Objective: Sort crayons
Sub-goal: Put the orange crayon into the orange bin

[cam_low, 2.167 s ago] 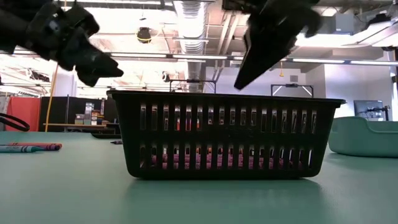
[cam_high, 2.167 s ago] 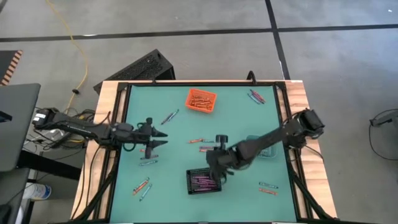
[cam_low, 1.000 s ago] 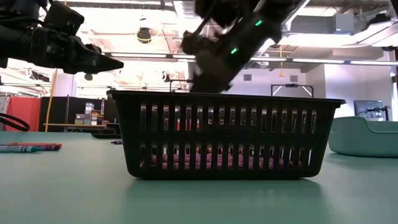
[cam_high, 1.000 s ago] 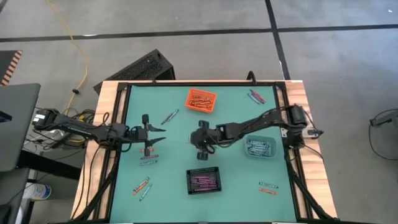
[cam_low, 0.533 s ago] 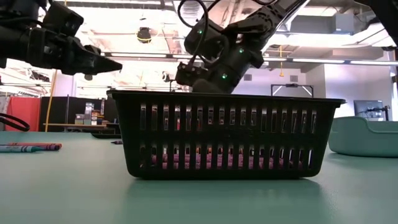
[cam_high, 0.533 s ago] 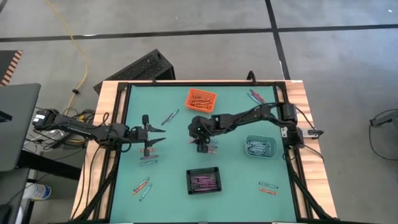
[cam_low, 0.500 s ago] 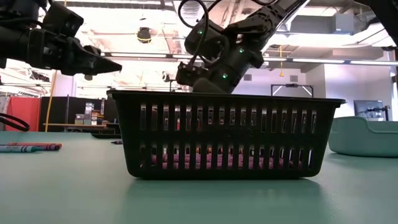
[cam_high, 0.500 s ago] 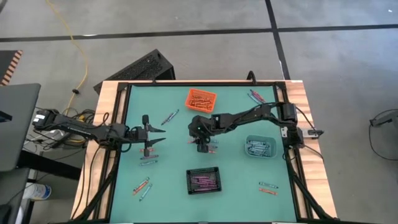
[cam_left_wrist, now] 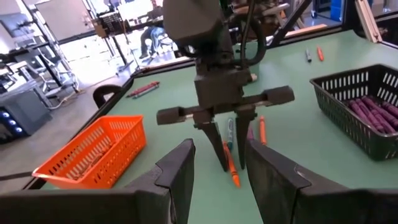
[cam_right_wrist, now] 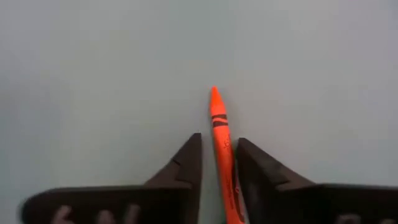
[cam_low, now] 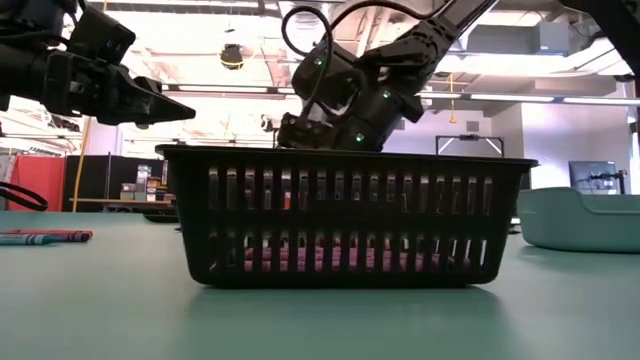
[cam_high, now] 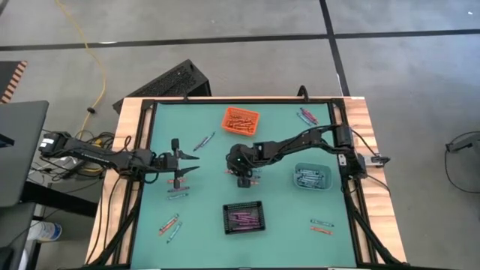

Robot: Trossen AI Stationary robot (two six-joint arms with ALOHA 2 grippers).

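Crayon (cam_right_wrist: 219, 143), orange and paper-wrapped, sits clamped between the right gripper (cam_right_wrist: 217, 163) at mid-table. Left gripper (cam_left_wrist: 219, 174) stays parted, empty. Slotted black bin (cam_low: 345, 215) has shifted.

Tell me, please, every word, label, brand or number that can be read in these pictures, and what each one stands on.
None can be read.
Orange crayon between the right gripper's fingers: dark bands on its wrap, no legible lettering.
Other crayons on the table: wraps too small to read.
Orange bin, black bin: no label visible.

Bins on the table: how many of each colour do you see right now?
Orange bin: 1
Black bin: 1
Teal bin: 1
Total: 3
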